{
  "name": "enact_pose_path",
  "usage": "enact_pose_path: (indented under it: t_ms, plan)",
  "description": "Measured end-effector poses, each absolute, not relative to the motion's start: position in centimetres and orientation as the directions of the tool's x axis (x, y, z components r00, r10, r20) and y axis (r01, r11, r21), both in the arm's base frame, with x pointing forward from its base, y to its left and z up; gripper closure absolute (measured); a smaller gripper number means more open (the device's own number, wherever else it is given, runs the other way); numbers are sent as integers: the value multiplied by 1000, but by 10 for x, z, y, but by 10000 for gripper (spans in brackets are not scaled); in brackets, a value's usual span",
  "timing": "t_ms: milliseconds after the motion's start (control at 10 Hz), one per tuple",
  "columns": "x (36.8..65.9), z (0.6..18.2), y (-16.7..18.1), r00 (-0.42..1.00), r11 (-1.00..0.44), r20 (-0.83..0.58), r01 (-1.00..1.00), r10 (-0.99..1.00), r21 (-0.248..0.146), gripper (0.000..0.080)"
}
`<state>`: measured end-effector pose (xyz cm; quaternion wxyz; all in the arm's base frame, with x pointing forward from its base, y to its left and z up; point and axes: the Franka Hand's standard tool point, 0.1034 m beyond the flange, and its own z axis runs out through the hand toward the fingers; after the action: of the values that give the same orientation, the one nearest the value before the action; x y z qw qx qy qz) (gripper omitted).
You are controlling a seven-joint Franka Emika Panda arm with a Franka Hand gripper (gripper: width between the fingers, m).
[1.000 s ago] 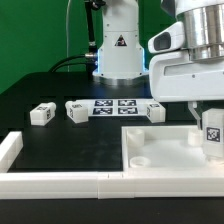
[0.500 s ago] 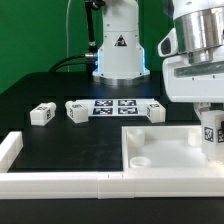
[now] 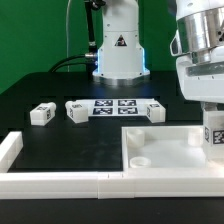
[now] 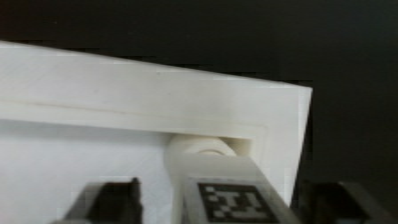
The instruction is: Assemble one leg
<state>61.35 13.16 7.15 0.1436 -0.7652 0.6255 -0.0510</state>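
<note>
With the pincer (image 3: 212, 120) opening around the leg (image 3: 213, 135), which stands upright by the table's edge on the exterior view's right, I judge the step in hand to be seating that leg into a corner of the tray piece (image 3: 165, 150). My wrist view shows the dark fingers (image 4: 114, 200) flanking the leg (image 4: 228, 190). Its rounded end meets a round socket (image 4: 215, 150) tucked inside the tray's corner, though I cannot tell whether it has bottomed out.

To do this well I would hold the leg plumb, centre it on the socket before pressing, and push straight down. I would turn it only if the fit calls for it, and ease off at any sideways drag.

Everything white reads as smooth, hard plastic. The leg is a stubby block with a printed square tag, and the tray is flat with a raised rim. Farther out, loose legs (image 3: 77, 110) lie beside the marker board (image 3: 115, 106) toward the far edge of the matt black table (image 3: 60, 140).
</note>
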Motion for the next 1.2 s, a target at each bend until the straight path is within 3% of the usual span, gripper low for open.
enact_pose_path:
  t_ms: [100,200,500,800,900,1200]
  plan:
    - [614,72,132,278,-245,-80,-925,-957,-290,265]
    - [614,72,131,444,-418,-22,-858,-896,-298,170]
    - [613,69,133,769,-765,112,-588,-630,-265,152]
    - [616,65,132,947,-966,218,-203,-236,-161,151]
    - [618,65,133,968,-996,250,10,-13,-89,151]
    - [620,66,133,944,-977,263,213,200,-22,151]
